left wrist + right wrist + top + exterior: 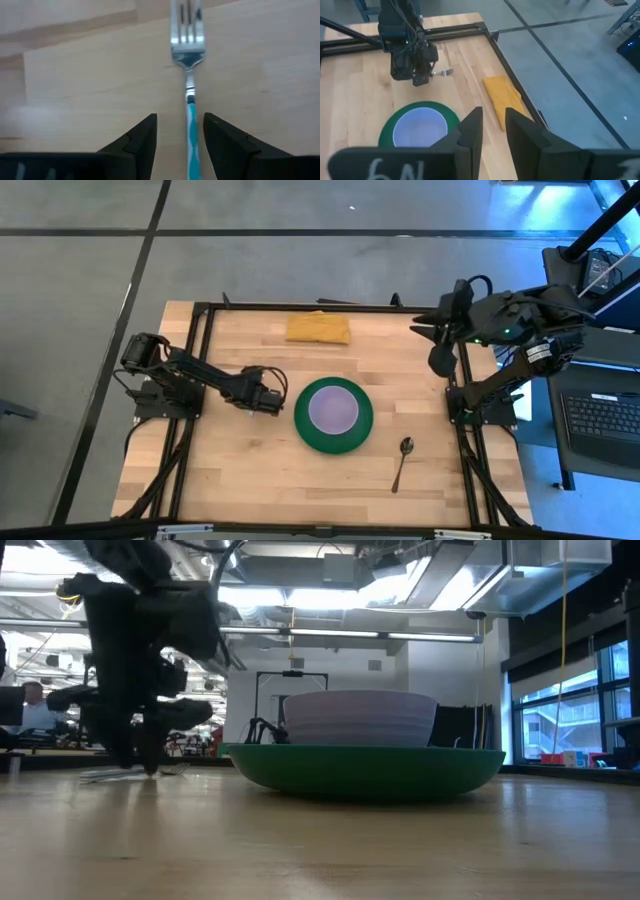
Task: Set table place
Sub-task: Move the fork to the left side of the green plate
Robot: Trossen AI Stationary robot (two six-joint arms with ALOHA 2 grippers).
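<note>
The metal fork [188, 55] with a teal-and-white handle lies flat on the wood table [240, 470], left of the green plate [305, 425]. The lilac bowl [333, 409] stands in the plate. My left gripper [180, 145] is low over the table and open. Its fingers stand on either side of the fork's handle without touching it. The fork's tines show beside the left gripper in the right wrist view [447, 73]. The dark-bowled spoon [402, 463] lies right of the plate. My right gripper [494, 135] is held high at the table's far right, slightly open and empty.
A folded yellow cloth [318, 328] lies at the table's far edge, behind the plate. The black frame [300, 306] runs along the table's edges. Bare wood lies between the plate and the near edge.
</note>
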